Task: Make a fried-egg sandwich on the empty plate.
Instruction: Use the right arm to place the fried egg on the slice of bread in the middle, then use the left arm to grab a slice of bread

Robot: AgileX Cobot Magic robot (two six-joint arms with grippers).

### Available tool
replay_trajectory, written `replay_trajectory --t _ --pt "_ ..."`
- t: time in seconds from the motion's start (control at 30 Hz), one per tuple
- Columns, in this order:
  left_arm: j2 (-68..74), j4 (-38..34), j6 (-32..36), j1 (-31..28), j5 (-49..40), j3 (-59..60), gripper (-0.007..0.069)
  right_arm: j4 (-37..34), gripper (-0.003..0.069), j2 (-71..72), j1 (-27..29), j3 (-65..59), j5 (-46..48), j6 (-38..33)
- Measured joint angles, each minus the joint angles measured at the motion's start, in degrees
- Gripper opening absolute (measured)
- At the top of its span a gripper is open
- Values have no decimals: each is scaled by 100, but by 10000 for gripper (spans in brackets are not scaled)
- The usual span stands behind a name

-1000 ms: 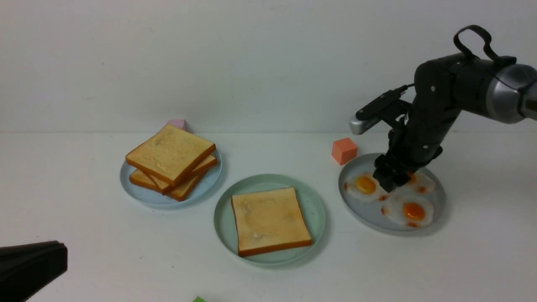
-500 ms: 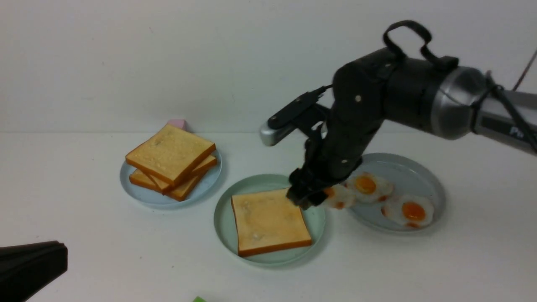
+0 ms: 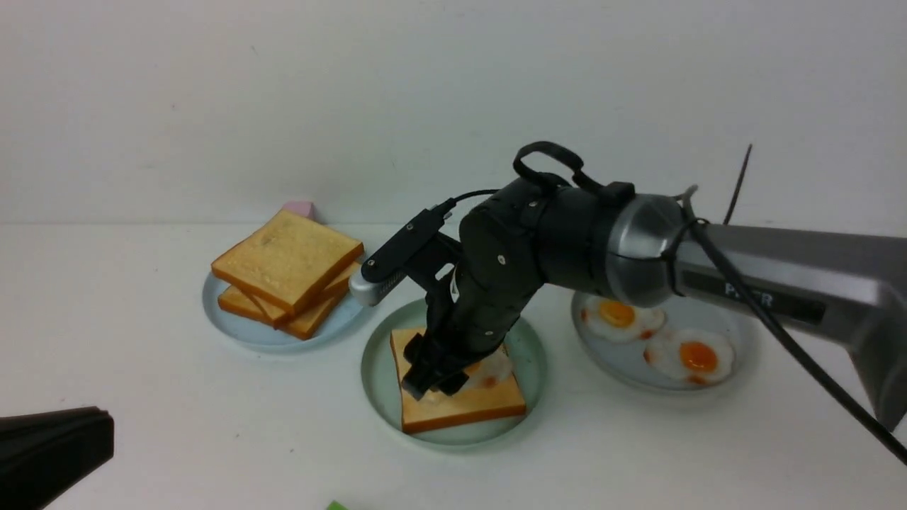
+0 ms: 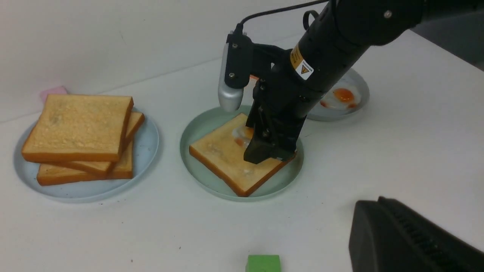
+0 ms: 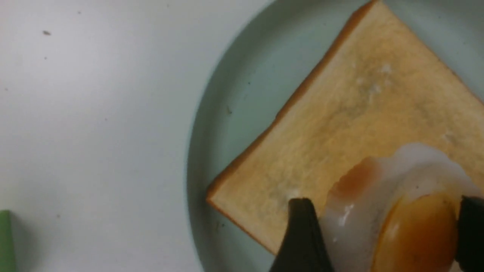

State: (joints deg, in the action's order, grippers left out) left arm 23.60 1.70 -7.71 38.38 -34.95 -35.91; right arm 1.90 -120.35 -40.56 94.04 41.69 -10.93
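The mint-green plate holds one toast slice. My right gripper is down on that slice, shut on a fried egg whose white rests on the toast. In the right wrist view the egg fills the gap between both black fingers, over the toast and plate. The left wrist view shows the egg behind the right gripper. My left gripper is shut and empty at the near left, away from the plates.
A pile of plain toast sits on a pale blue plate at the left. A second pale plate at the right holds two fried eggs. A pink block lies behind the pile, a green block near the front edge.
My right gripper took a fried egg from the right plate, carried it leftward, and lowered it onto the toast on the mint-green plate. The left arm has not moved.
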Motion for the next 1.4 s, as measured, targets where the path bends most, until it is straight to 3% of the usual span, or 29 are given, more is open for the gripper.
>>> replay_trajectory --t 0.17,0.43,0.6,0.67,0.83,1.13,1.3,1.33,1.4 --pt "0 0 0 0 0 0 -13 349 497 -167 0 2 -396 0" --pt "0 0 0 0 0 0 -13 337 503 -316 0 2 -483 11" --pt "0 0 0 0 0 0 -10 337 649 -316 0 2 -504 11" --pt "0 0 0 0 0 0 -9 273 676 -309 0 2 -441 11" --pt "0 0 0 0 -105 0 -6 -37 666 -67 0 2 -238 14" --pt "953 -65 -20 0 -767 0 -13 -220 466 1994 0 2 2027 140" --pt "2238 -84 -20 -108 -378 -126 -13 -96 268 2914 0 -113 2689 486" --pt "2862 -123 -12 -432 -126 -350 -13 -1 176 3333 0 -253 2811 706" --pt "3391 -282 176 -858 0 -718 -13 60 91 3723 0 -454 2920 975"
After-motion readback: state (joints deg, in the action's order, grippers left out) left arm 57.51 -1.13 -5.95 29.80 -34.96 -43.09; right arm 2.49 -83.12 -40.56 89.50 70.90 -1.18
